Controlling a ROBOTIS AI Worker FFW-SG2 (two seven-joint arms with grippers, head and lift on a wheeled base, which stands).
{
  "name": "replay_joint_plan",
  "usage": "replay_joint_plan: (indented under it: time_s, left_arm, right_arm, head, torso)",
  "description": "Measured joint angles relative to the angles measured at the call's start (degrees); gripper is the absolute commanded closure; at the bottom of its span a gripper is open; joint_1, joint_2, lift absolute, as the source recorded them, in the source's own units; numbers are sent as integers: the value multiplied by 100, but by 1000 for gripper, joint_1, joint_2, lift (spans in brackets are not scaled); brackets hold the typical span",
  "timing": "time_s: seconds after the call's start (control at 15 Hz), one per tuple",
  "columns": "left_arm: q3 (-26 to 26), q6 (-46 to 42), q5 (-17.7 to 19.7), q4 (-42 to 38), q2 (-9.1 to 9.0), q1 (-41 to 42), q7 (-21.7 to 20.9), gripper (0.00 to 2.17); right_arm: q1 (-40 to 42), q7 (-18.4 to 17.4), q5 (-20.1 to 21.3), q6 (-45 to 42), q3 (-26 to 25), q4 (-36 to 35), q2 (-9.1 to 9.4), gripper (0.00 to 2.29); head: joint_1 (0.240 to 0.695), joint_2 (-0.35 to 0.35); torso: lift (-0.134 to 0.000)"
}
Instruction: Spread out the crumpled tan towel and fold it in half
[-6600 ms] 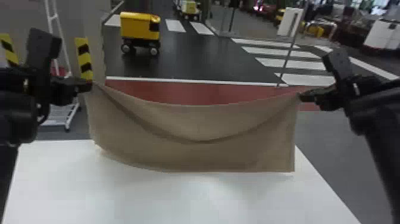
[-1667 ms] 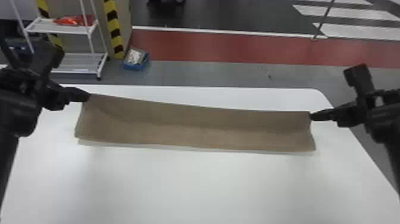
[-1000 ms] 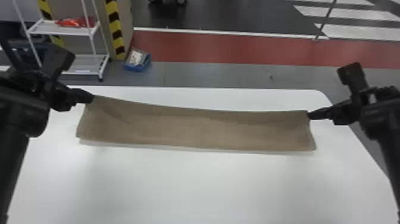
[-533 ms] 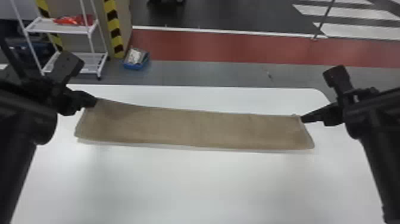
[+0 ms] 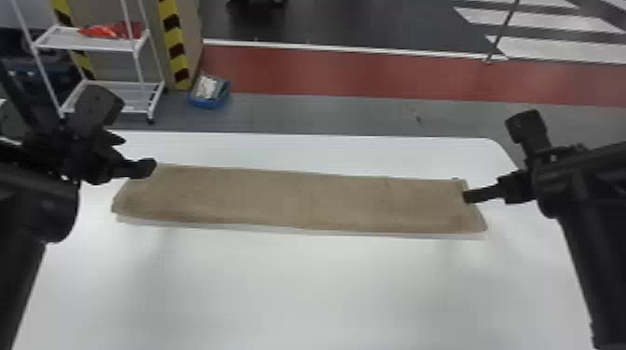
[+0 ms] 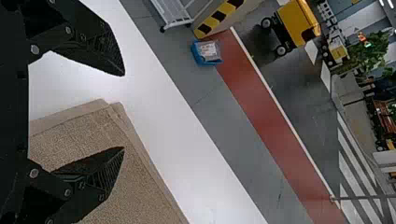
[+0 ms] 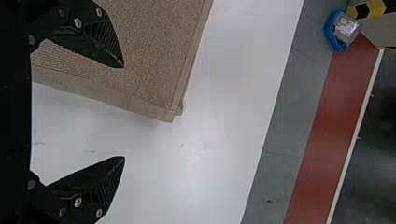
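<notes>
Plainly, our left black claw with two flat, ribbed fingers (image 6: 124, 112) stands wide open above the left part of the table and has hold of nothing, one finger seen against cloth and the other against bare white top. Our right black claw of the same make (image 7: 124, 112) is just as widely spread and just as empty, above the table's right part. Whether either claw brushes the cloth, we cannot tell

Between them lies the tan woven towel (image 5: 298, 200), a long, narrow strip running from left to right on the smooth white table (image 5: 298, 288), nearer the table's far edge, with a broad bare stretch on the near side. At its far corners, a lower layer peeks out a little past the upper one, so the match is close but not perfect

We judge that the spreading is done and the half fold laid, which puts us at the release, close to the finish. Next we should lift both claws clear of the table, fingers kept apart, so that no tip snags a corner and drags the top layer askew. If a neater edge is wanted, we could then nudge those corners into line
</notes>
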Motion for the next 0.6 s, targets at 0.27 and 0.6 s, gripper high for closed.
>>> replay_joint_plan:
  time_s: [0.27,0.6]
  left_arm:
    - [220,242,169,-134,-7,30,-322,36]
    - [487,1088,727,-169,-12,-41,-599,66]
  right_arm:
    - [-4,-32,-108,266,-95,-62,-22,53]
    - [-45,-89,-260,486,-217,-66,-11,70]
  head:
    - [695,-121]
    - [695,-122]
  torso:
    - [-120]
    - [-120]
